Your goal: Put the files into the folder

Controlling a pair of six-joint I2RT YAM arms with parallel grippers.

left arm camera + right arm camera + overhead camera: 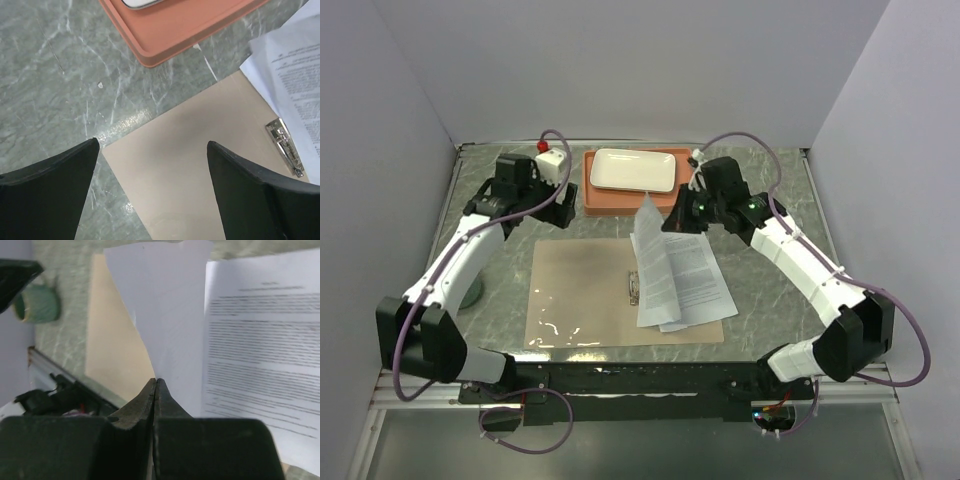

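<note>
The tan folder point(582, 285) is laid open and flat on the table, with a glossy pocket on its left half and a metal clip point(634, 287) at its spine. One printed sheet point(705, 285) is spread askew over the right half. The second sheet point(658, 270) is tilted up over the spine, its raised far corner beside the right gripper point(156, 382).

Folder point(585, 295), open, centre frame; files point(692, 285) on its right half, one sheet's corner raised beside right gripper point(671, 222).
</note>
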